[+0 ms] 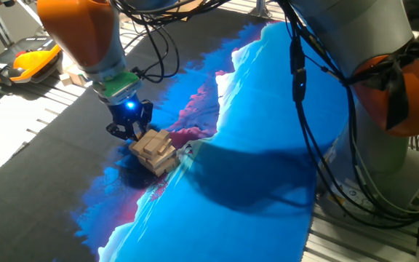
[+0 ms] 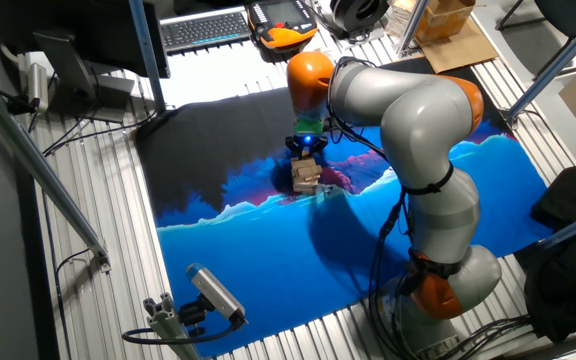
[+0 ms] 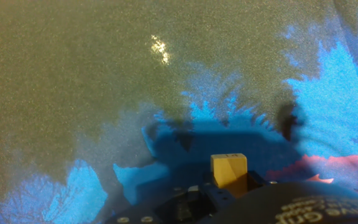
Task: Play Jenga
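Jenga tower (image 1: 154,151) is seen in one fixed view as a low stack of pale wooden blocks, laid crosswise in a few layers and slightly askew, standing on the mat (image 1: 253,189) where the blue print meets the pink and black. The gripper (image 1: 128,131) is placed just beside the tower, at about ten o'clock from it, low over the dark part of the mat; a blue light is lit above the fingers. The fingers touch one of the blocks.

In the hand view only one block (image 3: 229,170) is shown, a yellowish end face at the bottom edge, at about six o'clock, with dark gripper parts around it. The jaws are partly shut.

In the other fixed view the tower (image 2: 306,176) is shown small, near the middle of the mat, under the gripper (image 2: 306,150). Farther back, at twelve o'clock, a keyboard (image 2: 206,27) and an orange-and-black handset (image 2: 283,22) are seen on the table (image 2: 98,230).
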Controlling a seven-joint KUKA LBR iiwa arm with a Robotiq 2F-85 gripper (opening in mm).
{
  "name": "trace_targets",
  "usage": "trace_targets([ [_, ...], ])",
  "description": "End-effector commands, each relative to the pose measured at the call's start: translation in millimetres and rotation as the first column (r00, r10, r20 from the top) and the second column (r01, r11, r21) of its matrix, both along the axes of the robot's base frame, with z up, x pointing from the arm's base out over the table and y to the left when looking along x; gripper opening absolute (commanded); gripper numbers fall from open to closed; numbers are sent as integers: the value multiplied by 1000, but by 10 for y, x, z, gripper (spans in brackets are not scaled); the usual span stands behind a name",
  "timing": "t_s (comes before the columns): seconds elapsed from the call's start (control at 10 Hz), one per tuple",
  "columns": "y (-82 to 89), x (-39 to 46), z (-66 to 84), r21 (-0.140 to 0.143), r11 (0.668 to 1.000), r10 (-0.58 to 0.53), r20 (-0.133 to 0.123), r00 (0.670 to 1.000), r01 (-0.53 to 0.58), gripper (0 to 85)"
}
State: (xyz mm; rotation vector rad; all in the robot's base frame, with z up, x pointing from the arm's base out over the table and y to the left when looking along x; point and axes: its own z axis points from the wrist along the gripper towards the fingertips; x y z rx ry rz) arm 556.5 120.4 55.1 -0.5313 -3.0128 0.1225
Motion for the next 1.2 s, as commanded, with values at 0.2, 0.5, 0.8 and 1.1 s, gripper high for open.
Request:
trace_targets([
  [0.2, -1, 7, -3, -2, 1000, -2, 2, 1000, 2, 170],
  [0.5, -13, 21, 1, -2, 1000, 0, 1, 1000, 0, 170],
  [0.8, -12, 28, -4, -4, 1000, -1, 3, 1000, 1, 170],
  [1.1, -10, 39, -13, -9, 1000, -3, 7, 1000, 3, 170],
])
